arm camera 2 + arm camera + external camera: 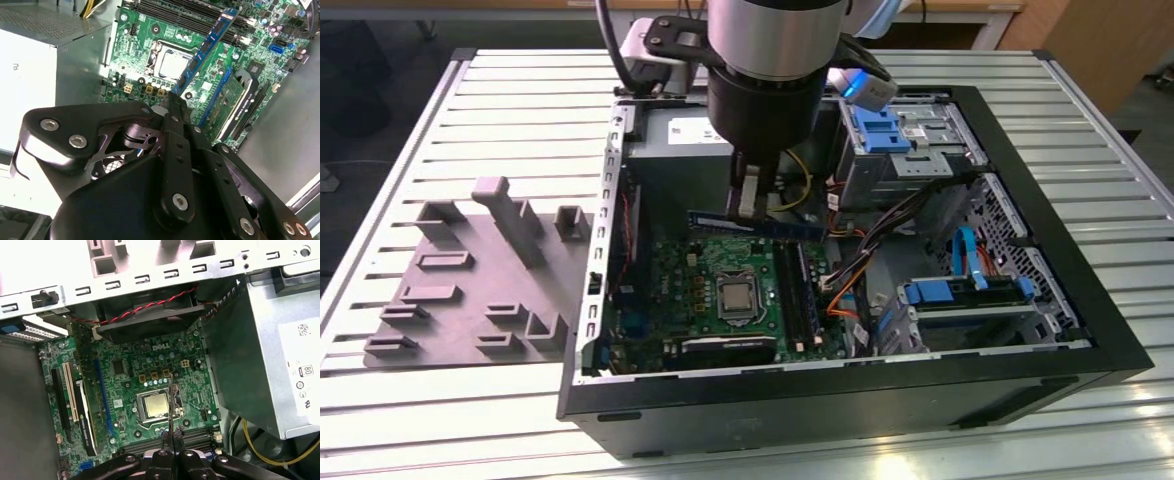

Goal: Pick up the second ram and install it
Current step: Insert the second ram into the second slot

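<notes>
Ribbed metal table (427, 120), wooden furniture (1107, 40) behind, bright even light

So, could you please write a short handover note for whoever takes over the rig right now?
Gripper: shut on the second ram.
Ram: held in the air inside the open computer case, above the motherboard, lying roughly crosswise to the memory slots.
Done: the ram is picked up and is over the board, away from the grey fixture at the exterior view's left.
Left: the ram is not yet seated in a slot.
</notes>
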